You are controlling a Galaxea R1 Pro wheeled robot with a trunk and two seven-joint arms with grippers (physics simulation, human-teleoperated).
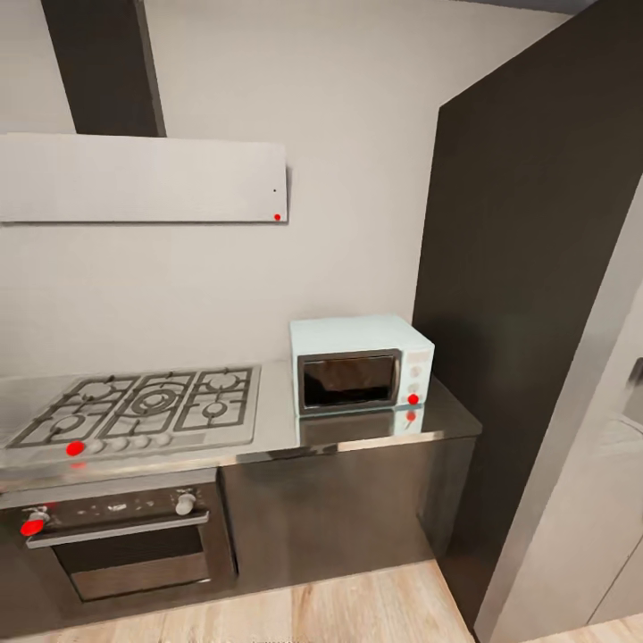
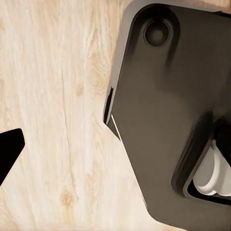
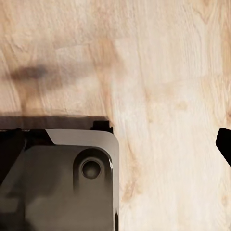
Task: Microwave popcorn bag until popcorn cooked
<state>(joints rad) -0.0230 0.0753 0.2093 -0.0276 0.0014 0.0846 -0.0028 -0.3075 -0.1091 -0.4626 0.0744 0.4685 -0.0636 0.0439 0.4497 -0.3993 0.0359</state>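
From the head view we're parked in front of the counter (image 1: pixel 357 438) with the microwave (image 1: pixel 360 362) sitting at its right end, just right of the hob (image 1: pixel 143 406) and up against the tall dark cabinet (image 1: pixel 527 268). It's a pale mint box, door shut, dark glass, knobs and a red dot down its right side. It sits a bit right of centre for us, so we'd guess the right arm is the nearer one, but that's a guess. No popcorn bag on this stretch of steel, so we can't say where it is. Left wrist view: wood floor (image 2: pixel 57 115) and our own dark base (image 2: pixel 168 120), a black fingertip (image 2: pixel 9 149) at each side edge, wide apart, so the jaws are released. Right wrist view: same deal, floor (image 3: pixel 159 72), base (image 3: pixel 67 187), two fingertips wide apart, jaws released.
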